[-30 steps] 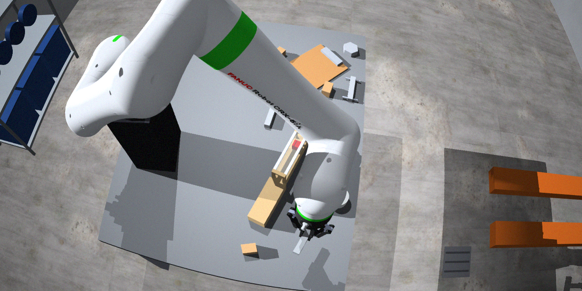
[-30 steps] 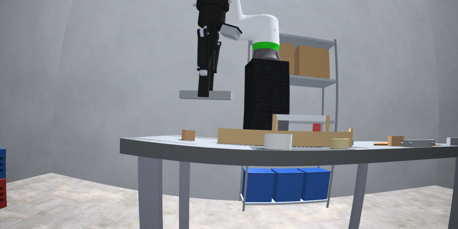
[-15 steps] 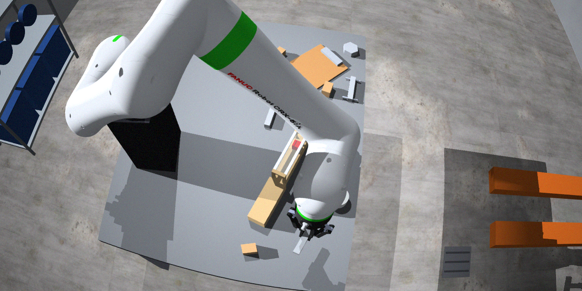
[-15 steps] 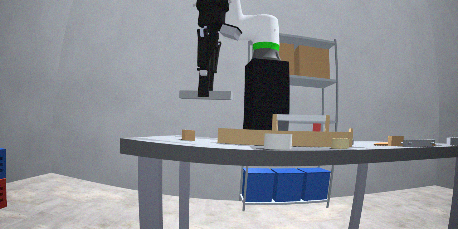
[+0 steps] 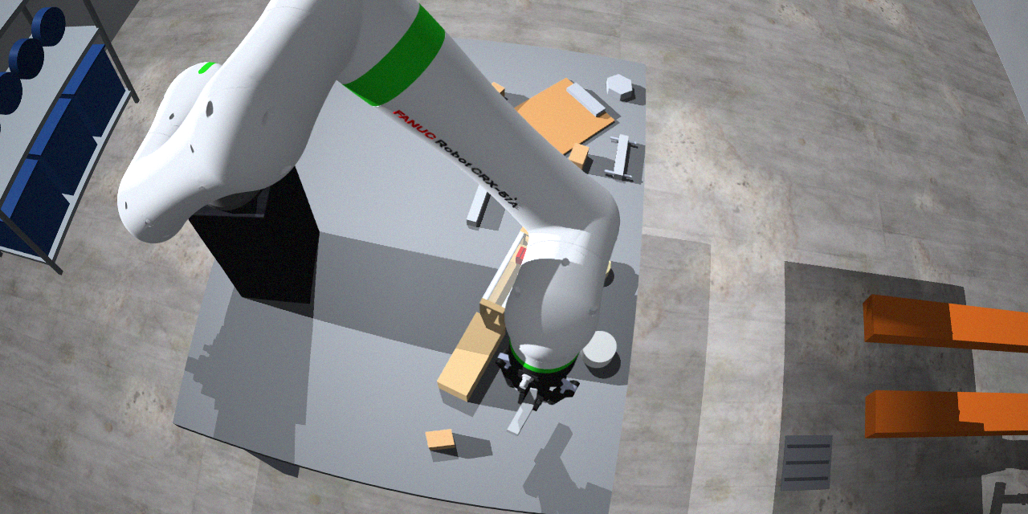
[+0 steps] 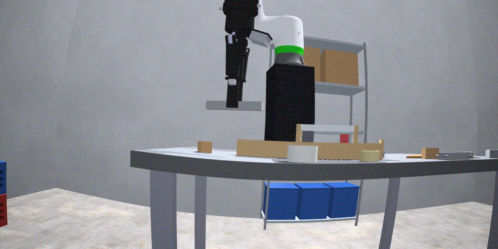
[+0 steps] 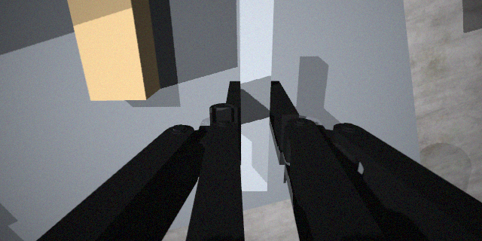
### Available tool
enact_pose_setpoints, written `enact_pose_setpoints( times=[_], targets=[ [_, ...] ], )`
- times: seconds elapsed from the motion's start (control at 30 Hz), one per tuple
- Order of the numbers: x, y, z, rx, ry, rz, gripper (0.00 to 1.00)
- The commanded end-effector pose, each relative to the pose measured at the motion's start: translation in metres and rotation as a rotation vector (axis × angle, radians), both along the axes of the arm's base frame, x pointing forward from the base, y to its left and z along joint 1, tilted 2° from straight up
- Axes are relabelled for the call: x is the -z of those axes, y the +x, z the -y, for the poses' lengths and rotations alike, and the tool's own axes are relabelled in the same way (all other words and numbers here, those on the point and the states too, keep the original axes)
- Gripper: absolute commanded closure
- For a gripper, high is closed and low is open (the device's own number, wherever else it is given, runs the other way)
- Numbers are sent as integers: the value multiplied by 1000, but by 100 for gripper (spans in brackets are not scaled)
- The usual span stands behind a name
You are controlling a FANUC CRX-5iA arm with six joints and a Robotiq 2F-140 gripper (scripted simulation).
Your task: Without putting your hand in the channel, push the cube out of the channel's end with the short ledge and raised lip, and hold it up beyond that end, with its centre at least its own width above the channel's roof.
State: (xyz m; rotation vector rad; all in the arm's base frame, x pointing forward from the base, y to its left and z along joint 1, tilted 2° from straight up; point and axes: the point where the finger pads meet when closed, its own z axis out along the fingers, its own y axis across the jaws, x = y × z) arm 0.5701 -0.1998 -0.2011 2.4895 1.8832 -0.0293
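The red cube (image 5: 520, 250) (image 6: 344, 138) sits inside the tan channel (image 5: 467, 360) (image 6: 264, 148) (image 7: 113, 53), under its pale roof (image 6: 327, 127), near the end farther from my gripper. My gripper (image 5: 535, 396) (image 6: 232, 102) (image 7: 254, 99) is shut on a flat grey bar (image 5: 519, 421) (image 6: 252, 106) (image 7: 256, 34). It holds the bar level, high above the table, beside the channel's long solid end. The fingers point straight down.
A white cylinder (image 5: 599, 348) (image 6: 302, 153) stands next to the channel, and a small tan cylinder (image 6: 369, 155) stands further along. A small tan block (image 5: 439, 438) (image 6: 204, 146) lies near the table's corner. A tan board (image 5: 560, 115) and grey parts (image 5: 622, 155) lie at the far end. The black pedestal (image 5: 259, 238) (image 6: 288, 101) stands behind.
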Motion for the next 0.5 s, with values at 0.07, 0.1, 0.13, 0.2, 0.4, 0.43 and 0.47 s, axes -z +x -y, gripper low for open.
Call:
enact_pose_setpoints(
  times=[0.07,0.1,0.13,0.2,0.4,0.43,0.47],
  targets=[
    [1,-66,-56,-8,-5,8,90],
    [1,-76,-61,-10,-5,8,90],
    [1,-86,-67,-11,-4,8,90],
    [2,-105,-80,-11,-4,8,90],
    [26,-122,-92,-11,-4,8,90],
    [33,-122,-92,-11,-4,8,90],
    [33,-122,-92,-11,-4,8,90]
  ],
)
